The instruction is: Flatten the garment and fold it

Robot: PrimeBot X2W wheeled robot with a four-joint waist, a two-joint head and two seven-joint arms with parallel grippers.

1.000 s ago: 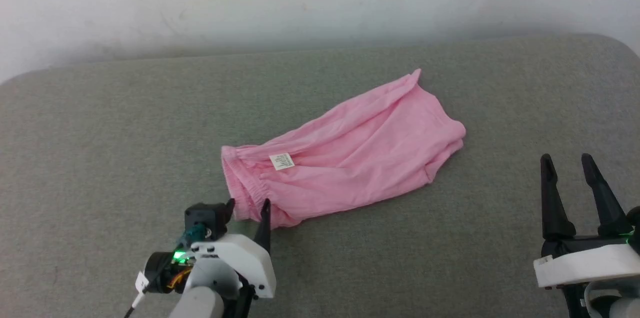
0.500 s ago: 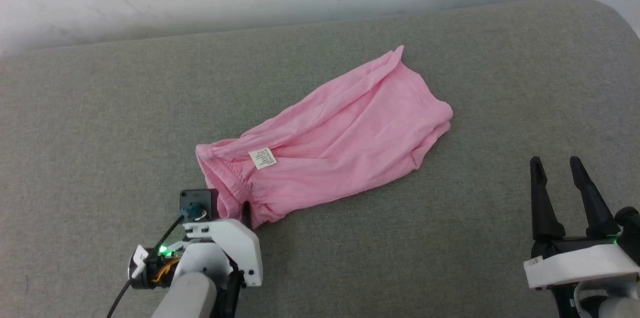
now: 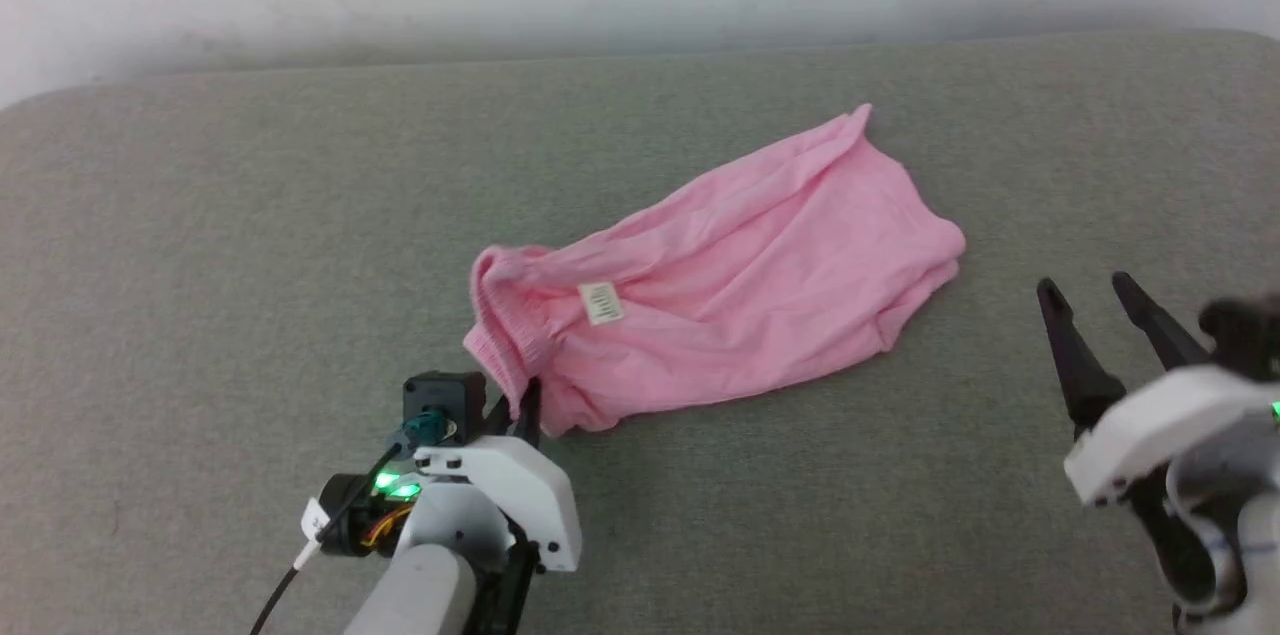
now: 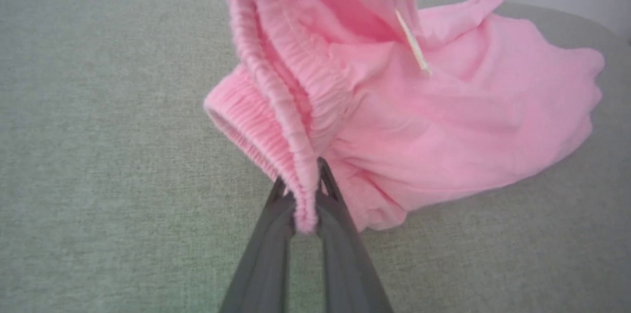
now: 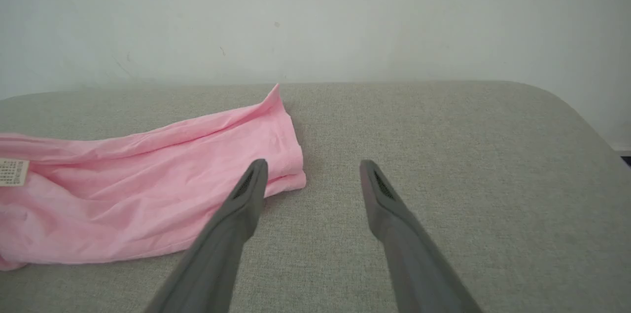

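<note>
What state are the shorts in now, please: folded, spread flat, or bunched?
Bunched, not flat: the shorts lie creased, and the left gripper pinches the waistband up.

Left tool (image 3: 512, 397) low, clamped on the garment (image 3: 750, 265), right tool (image 3: 1083, 282) spread wide, angled leftward

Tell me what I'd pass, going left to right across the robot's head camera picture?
left gripper, jaws shut on pink cloth → white label → leg end of the pink shorts → bare grey fabric surface → right gripper, jaws open
</note>
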